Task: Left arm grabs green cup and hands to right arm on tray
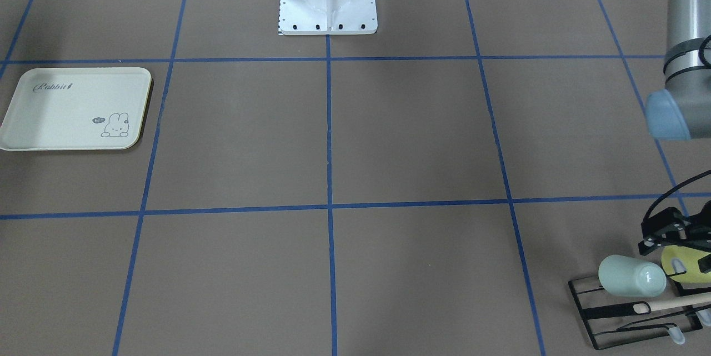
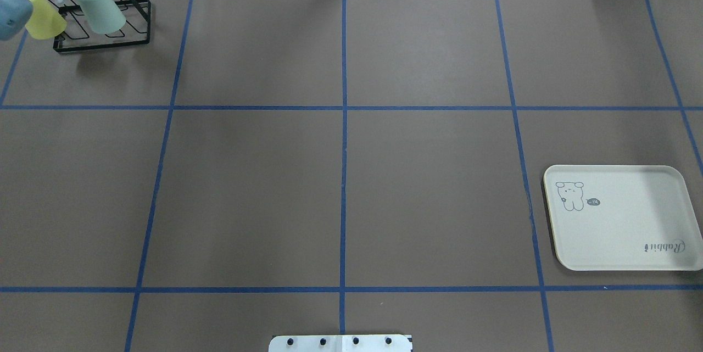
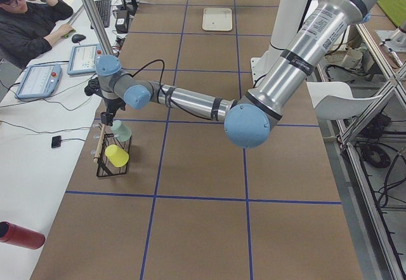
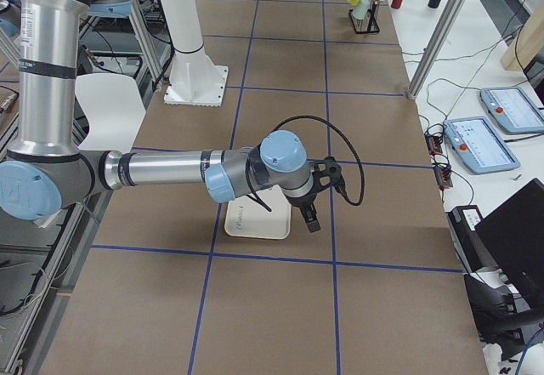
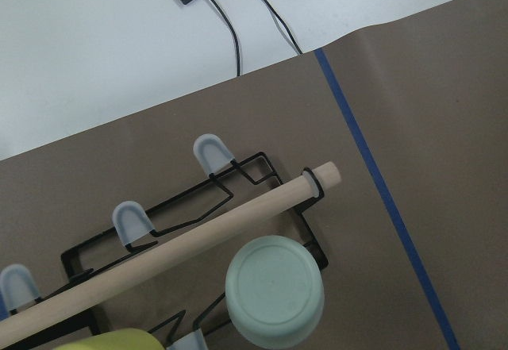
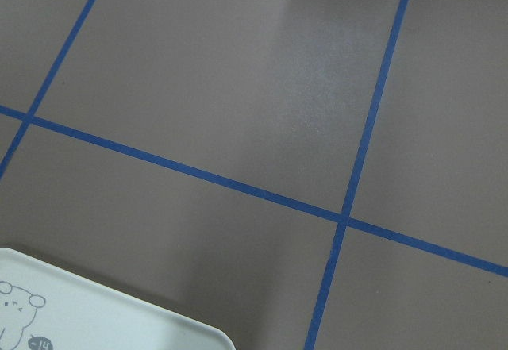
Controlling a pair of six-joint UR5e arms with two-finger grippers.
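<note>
rack [image 2: 137, 39]: black wire, far-left corner of the tabletop, hard against the far edge
rack contents: green cup [image 1: 630, 275] tilted on a peg, base up, at the rack end nearer mid-table; yellow cup [image 2: 43, 16] just beside it; wooden rod [image 5: 182, 247] along the top
tray [image 2: 631, 231]: flat by the right edge, near half
room: plain brown cover with a blue tape grid between rack and tray, which sit well apart
left arm [image 3: 190, 102]: stretched out to the rack
left gripper [image 1: 669, 231]: hangs over the cups; fingers spread wide, empty
right arm [image 4: 161, 171]: raised well above the tabletop
right gripper [image 4: 310, 215]: points down at the tray's far edge; fingers spread wide
</note>
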